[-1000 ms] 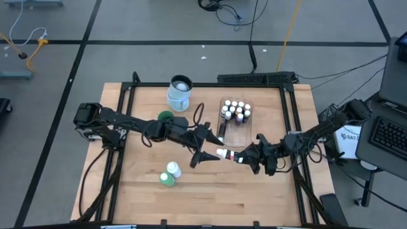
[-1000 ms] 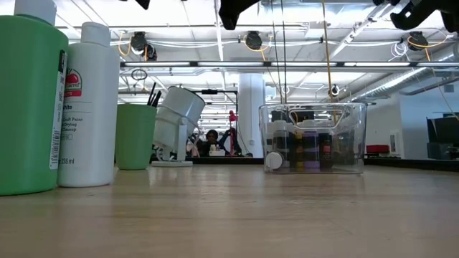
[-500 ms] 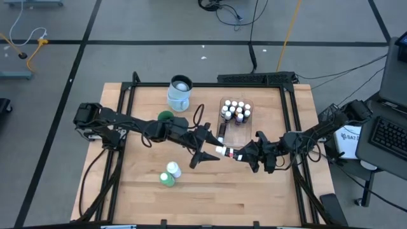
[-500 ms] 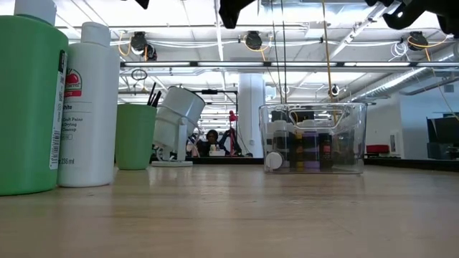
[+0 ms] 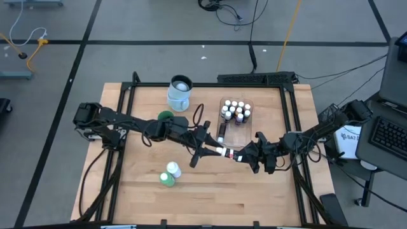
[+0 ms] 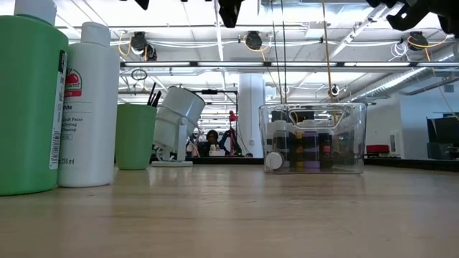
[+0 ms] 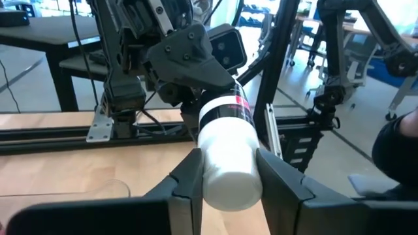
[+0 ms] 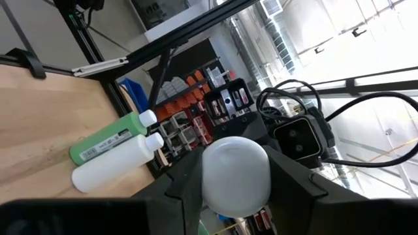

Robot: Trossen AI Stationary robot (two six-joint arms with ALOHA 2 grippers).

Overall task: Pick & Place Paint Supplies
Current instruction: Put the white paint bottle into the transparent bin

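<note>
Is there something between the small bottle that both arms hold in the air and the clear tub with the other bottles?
Nothing visible. The small bottle hangs above bare table between the left gripper and the right gripper. The clear tub stands just behind it, open at the top, with only table between.

The white bottle (image 6: 88,107) in the low view carries a partly hidden label reading "236 ml", with cut-off words ending in "Paint" and "Drying". Print on the green bottle (image 6: 29,100) beside it is illegible.
</note>
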